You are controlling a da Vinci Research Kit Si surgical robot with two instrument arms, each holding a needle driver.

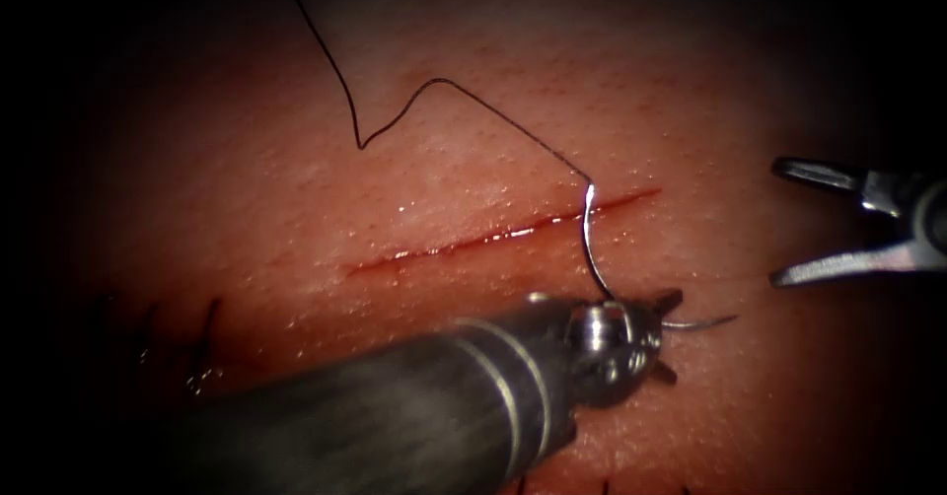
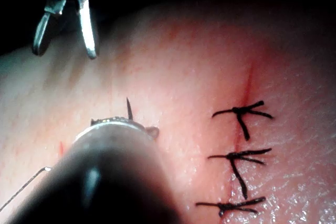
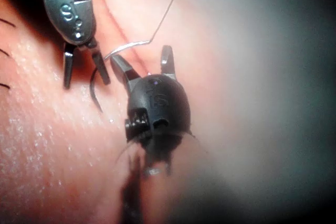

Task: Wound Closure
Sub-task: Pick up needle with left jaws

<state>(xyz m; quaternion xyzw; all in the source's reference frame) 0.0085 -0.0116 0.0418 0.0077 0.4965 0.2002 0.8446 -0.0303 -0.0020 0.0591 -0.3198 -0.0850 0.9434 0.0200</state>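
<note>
On the tissue (image 1: 296,189), left tool (image 1: 663,332) open at the needle (image 1: 590,248); right tool (image 1: 789,224) spread, empty.

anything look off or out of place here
Nothing stands out. The left tool is open at the needle near its pointed end, clear of the tissue, its thread end over the cut. The right tool hangs open, holding nothing. The thread lies loose.

Bare pink tissue (image 1: 247,209) lies clear at centre left; the thin black thread (image 1: 434,86) crosses the upper middle, the curved steel needle (image 1: 592,248) arches over the red cut (image 1: 503,231).
</note>
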